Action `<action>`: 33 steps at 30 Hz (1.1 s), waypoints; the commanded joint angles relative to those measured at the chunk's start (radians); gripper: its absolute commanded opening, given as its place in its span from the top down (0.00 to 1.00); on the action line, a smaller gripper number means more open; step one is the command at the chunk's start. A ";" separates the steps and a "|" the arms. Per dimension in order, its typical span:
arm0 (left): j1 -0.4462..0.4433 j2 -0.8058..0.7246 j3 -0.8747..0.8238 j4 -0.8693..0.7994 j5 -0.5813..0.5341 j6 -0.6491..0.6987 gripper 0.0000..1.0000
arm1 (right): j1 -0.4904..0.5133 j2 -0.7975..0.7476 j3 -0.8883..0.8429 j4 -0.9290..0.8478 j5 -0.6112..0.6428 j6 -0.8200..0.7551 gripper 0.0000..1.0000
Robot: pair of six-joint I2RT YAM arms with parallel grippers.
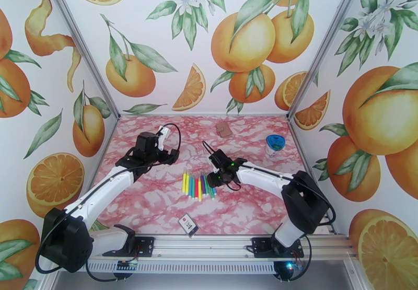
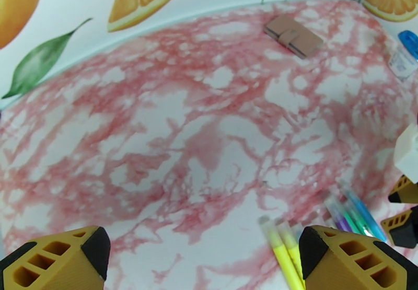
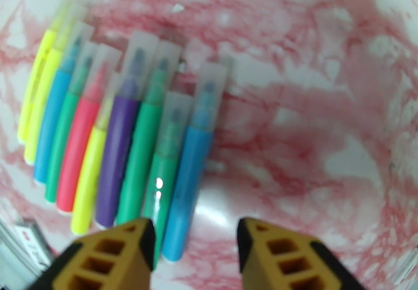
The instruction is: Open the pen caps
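10 markers (image 1: 198, 185) in a row, pen caps (image 3: 140, 58) all on, both sets of jaws apart.
From above, the markers lie side by side on the pink marbled table (image 1: 157, 202), just under the right gripper (image 1: 213, 177). In the left wrist view, the left gripper (image 2: 204, 265) holds its jaws wide over bare table, with 2 yellow markers just inside one finger and a tan wallet (image 2: 292, 36) far ahead. In the right wrist view, the jaws stand apart and clamp nothing. The frosted pen caps sit on the markers' far ends, ahead and left of the jaws. A blue marker (image 3: 188, 181) ends just beside one finger.
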 commanded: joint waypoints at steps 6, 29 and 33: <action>-0.004 -0.037 -0.016 0.028 -0.039 -0.010 0.00 | 0.008 0.050 -0.006 0.036 -0.037 0.021 0.55; -0.003 -0.039 -0.013 0.021 -0.056 -0.010 0.00 | 0.014 0.129 0.010 -0.004 0.046 0.035 0.62; -0.004 -0.038 -0.015 0.022 -0.059 -0.011 0.00 | 0.017 0.141 0.022 -0.027 0.082 0.041 0.65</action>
